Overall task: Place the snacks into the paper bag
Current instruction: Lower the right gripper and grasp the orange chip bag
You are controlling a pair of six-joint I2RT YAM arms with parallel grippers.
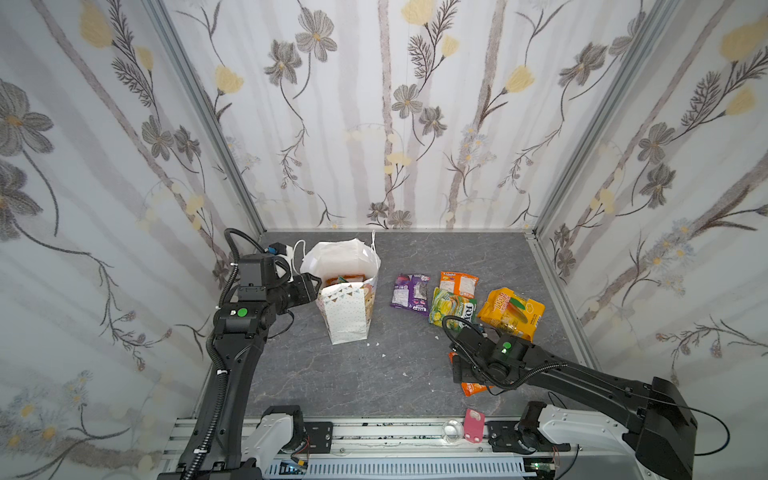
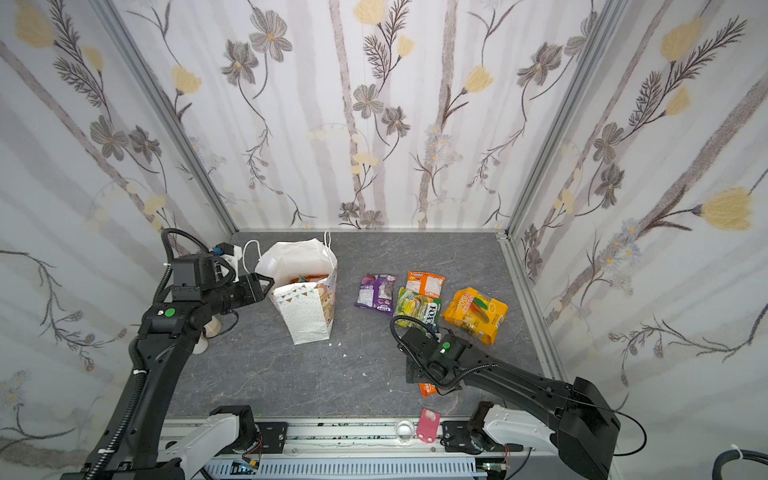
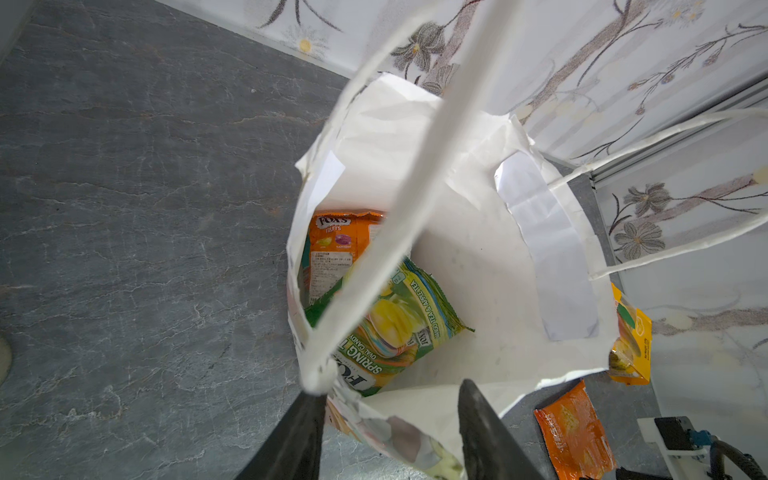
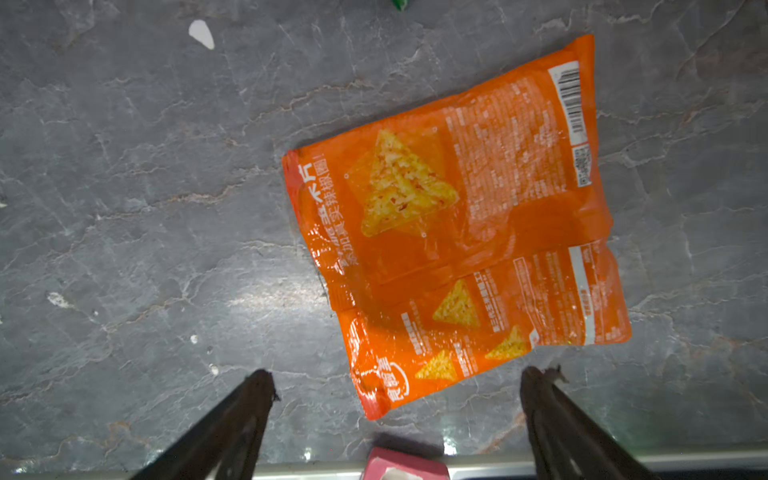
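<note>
The white paper bag (image 1: pixel 348 318) (image 2: pixel 306 318) stands left of centre. My left gripper (image 1: pixel 315 286) (image 3: pixel 390 392) is half open astride its near side wall, one finger inside and one outside. Inside the paper bag (image 3: pixel 457 257) lie an orange FOX'S packet (image 3: pixel 336 245) and a green-yellow one (image 3: pixel 399 320). On the table to the right lie a purple packet (image 1: pixel 410 293), an orange-white one (image 1: pixel 458 284), a green-yellow FOX'S (image 1: pixel 453 307) and a yellow-orange one (image 1: pixel 513 311). My right gripper (image 4: pixel 399 374) hangs open just above an orange packet (image 4: pixel 457 232) (image 1: pixel 473 388), not touching it.
A pink object (image 1: pixel 473 424) and a small clear cup (image 1: pixel 453 430) sit on the front rail near the right arm. Small white paper scraps (image 1: pixel 384 356) dot the grey table. Papered walls close in on three sides. A white cup-like thing (image 2: pixel 210 328) stands under the left arm.
</note>
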